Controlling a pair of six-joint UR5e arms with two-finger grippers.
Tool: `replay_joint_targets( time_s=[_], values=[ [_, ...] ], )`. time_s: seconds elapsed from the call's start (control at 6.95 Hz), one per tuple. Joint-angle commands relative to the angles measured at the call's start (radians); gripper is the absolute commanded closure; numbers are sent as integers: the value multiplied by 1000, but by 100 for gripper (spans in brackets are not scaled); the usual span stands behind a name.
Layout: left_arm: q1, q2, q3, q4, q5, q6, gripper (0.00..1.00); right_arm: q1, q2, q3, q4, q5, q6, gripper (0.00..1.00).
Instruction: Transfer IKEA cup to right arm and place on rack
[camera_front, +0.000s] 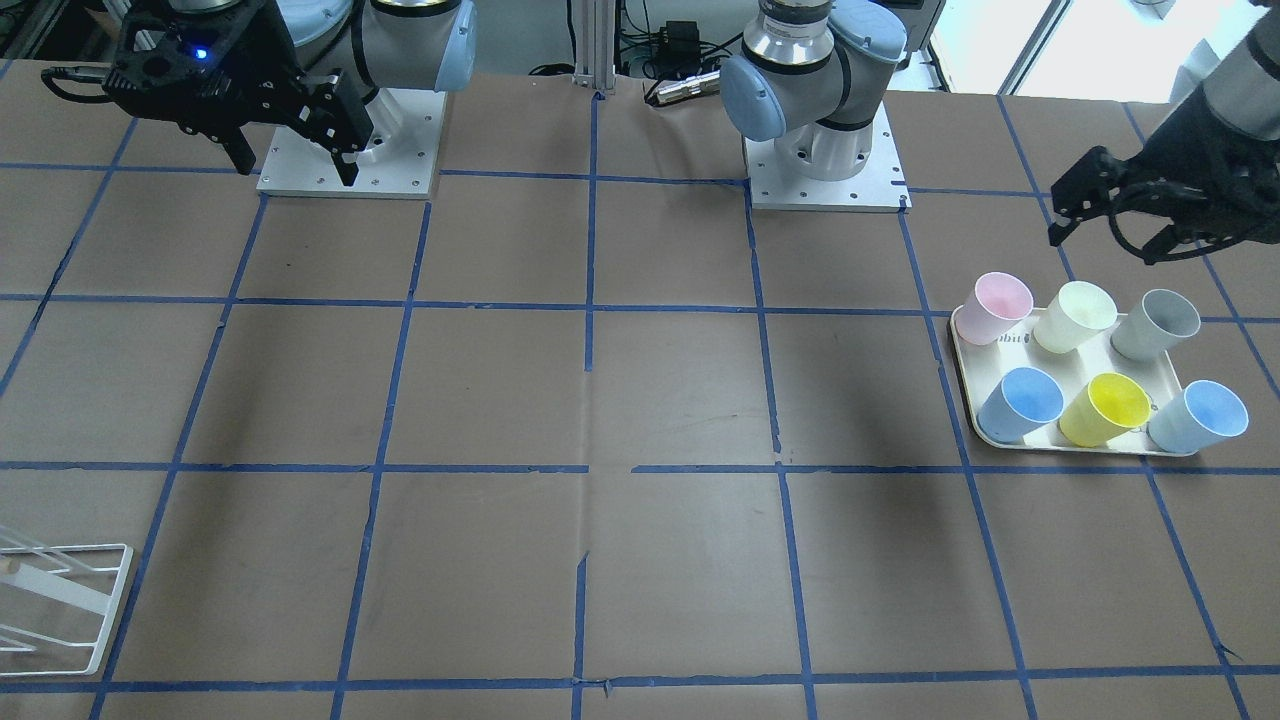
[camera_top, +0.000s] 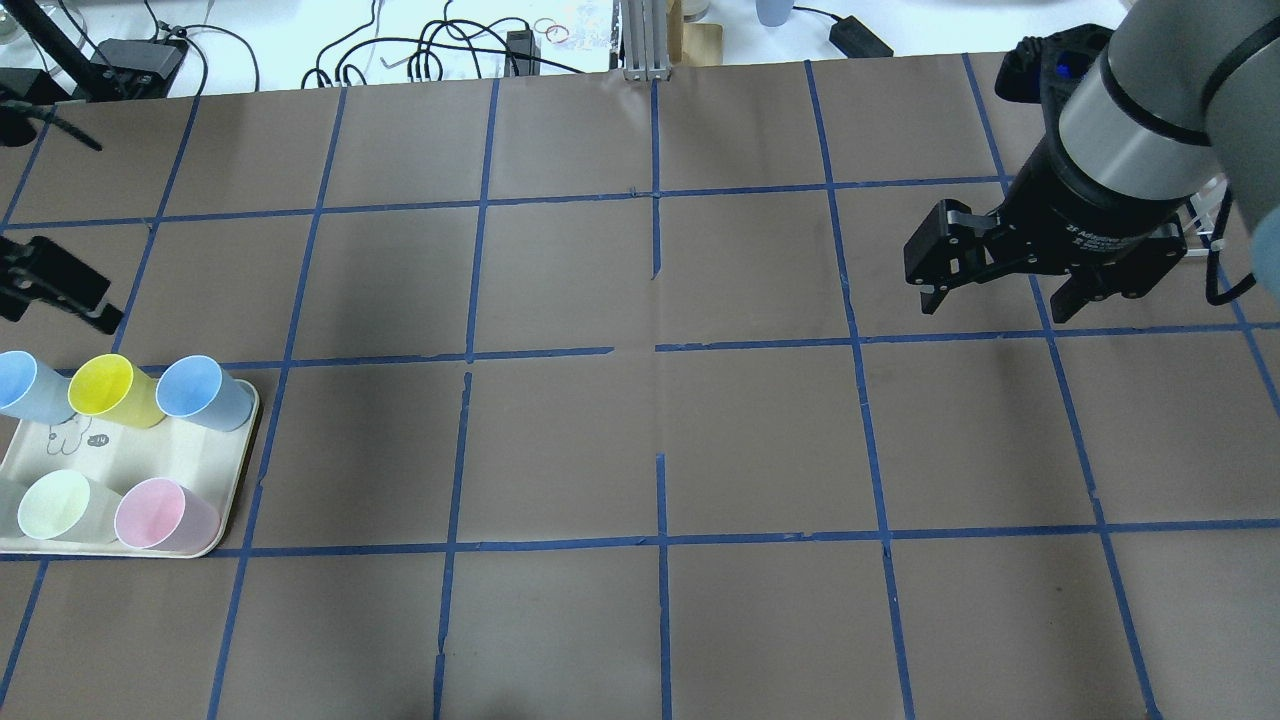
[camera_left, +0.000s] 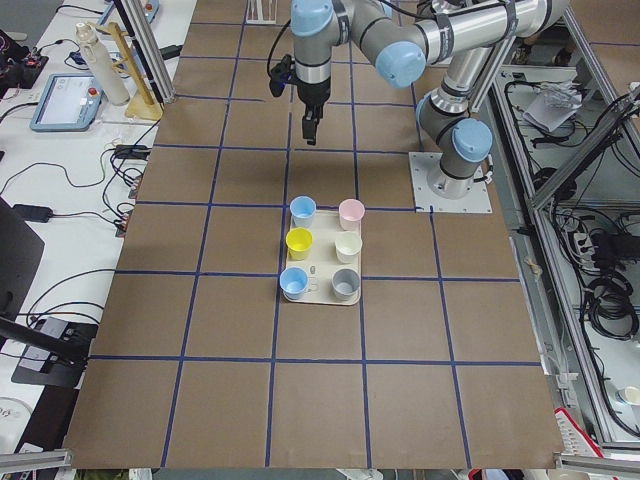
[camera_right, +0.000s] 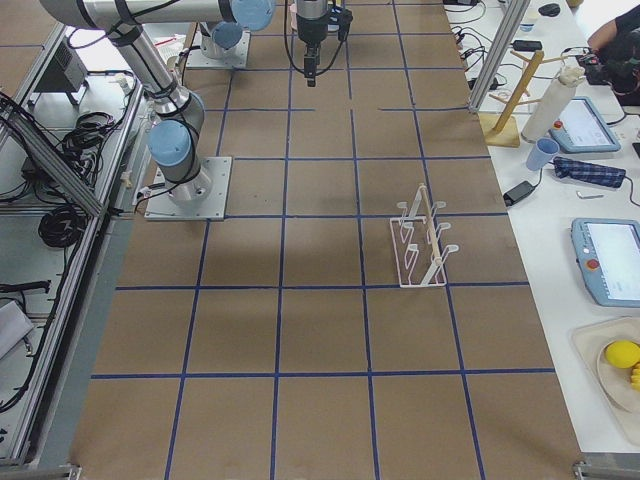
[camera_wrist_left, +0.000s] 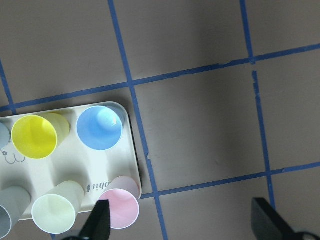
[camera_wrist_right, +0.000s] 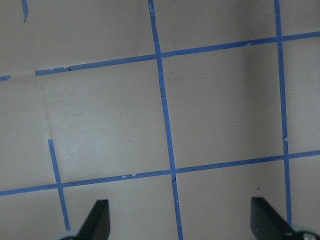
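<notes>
The grey IKEA cup (camera_front: 1155, 325) stands upright on the cream tray (camera_front: 965, 380), at its corner nearest the robot's left side. It also shows in the exterior left view (camera_left: 345, 284) and at the edge of the left wrist view (camera_wrist_left: 5, 220). My left gripper (camera_front: 1100, 240) hangs open and empty above the table just beyond the tray; its fingertips (camera_wrist_left: 100, 220) stand wide apart. My right gripper (camera_top: 995, 305) is open and empty, high over the table's right side, far from the cup. The white wire rack (camera_right: 420, 240) stands on the right half (camera_front: 60, 600).
The tray also holds a pink cup (camera_front: 1000, 305), a pale yellow-green cup (camera_front: 1075, 315), two pale blue cups (camera_front: 1020, 400) (camera_front: 1200, 415) and a bright yellow cup (camera_front: 1105, 408). Brown paper with blue tape lines covers the table (camera_top: 660, 430).
</notes>
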Motion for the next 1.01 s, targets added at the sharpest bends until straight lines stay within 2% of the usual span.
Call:
replay_joint_targets(
  time_s=[0.0, 0.14, 0.29, 0.58, 0.72, 0.86],
  values=[
    [229, -56, -69, 143, -3, 284, 0, 2, 0, 0, -7, 1, -1, 0],
    [331, -100, -106, 239, -50, 385, 0, 1, 0, 0, -5, 1, -2, 0],
    [377, -163, -109, 354, -81, 494, 0, 1, 0, 0, -4, 1, -2, 0],
    [478, -287, -89, 392, -83, 582, 0, 2, 1, 1, -8, 3, 13, 0],
    [488, -349, -85, 469, -84, 592, 0, 2, 4, 3, 2, 12, 12, 0],
    [491, -383, -85, 475, -74, 589, 0, 2, -5, 2, 11, 9, 10, 0]
  ],
)
